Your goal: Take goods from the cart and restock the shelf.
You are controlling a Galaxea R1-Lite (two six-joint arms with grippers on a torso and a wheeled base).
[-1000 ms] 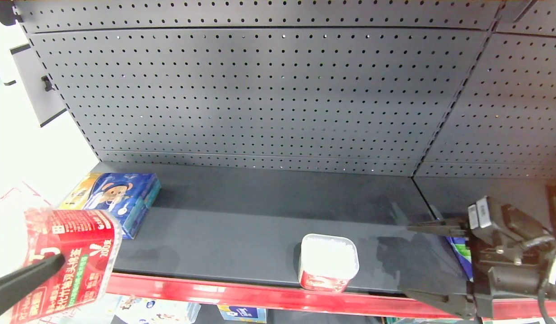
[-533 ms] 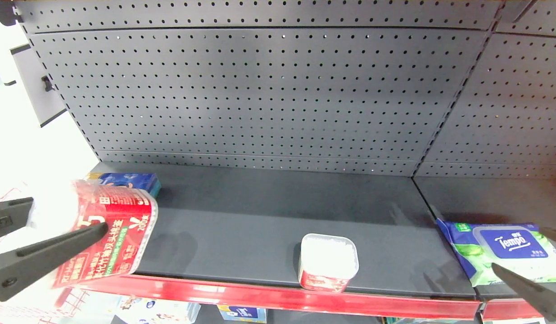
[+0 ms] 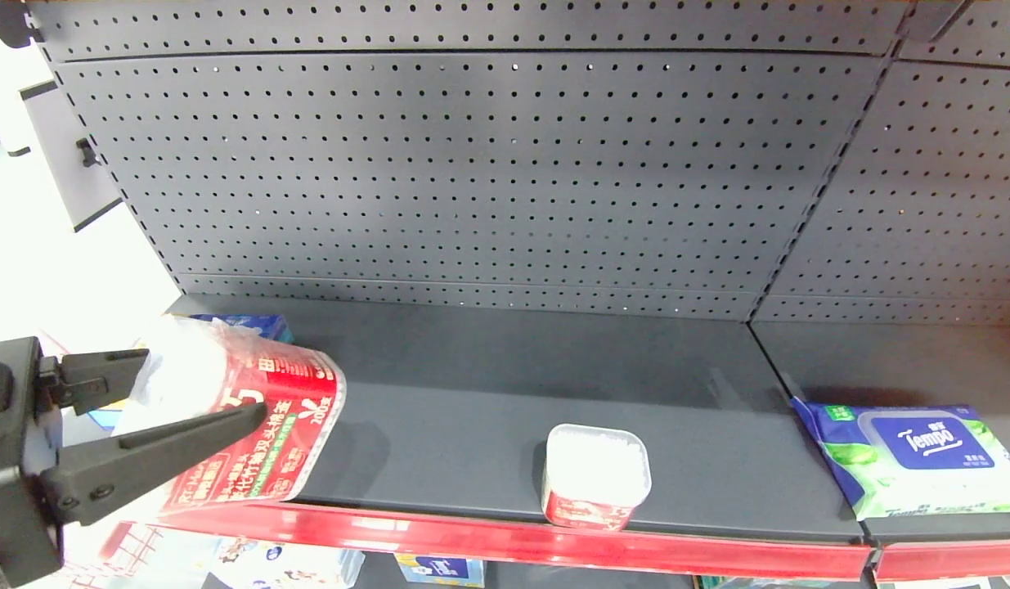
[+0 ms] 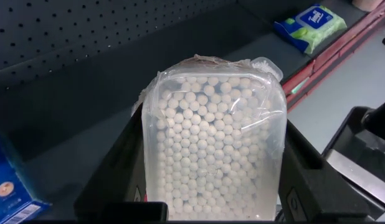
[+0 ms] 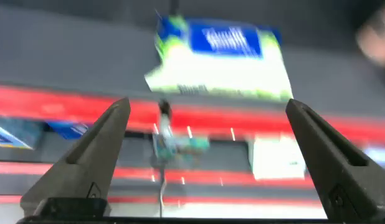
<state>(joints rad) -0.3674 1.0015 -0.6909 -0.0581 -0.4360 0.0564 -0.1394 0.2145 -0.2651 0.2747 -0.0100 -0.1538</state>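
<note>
Swab tub [image 3: 255, 429] gripped by left claw [image 3: 204, 383].

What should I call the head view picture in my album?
Left claw holds a swab tub at the shelf's left end.

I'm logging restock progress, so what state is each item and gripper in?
swab pack: tilted, clamped at the left front of the shelf.
left gripper: shut on the swab pack.
swab tub: upright on the shelf, near its front edge.
wipes pack: lying flat on the shelf.
blue pack: on the shelf, partly hidden behind the swab pack.
right gripper: open, empty.
</note>
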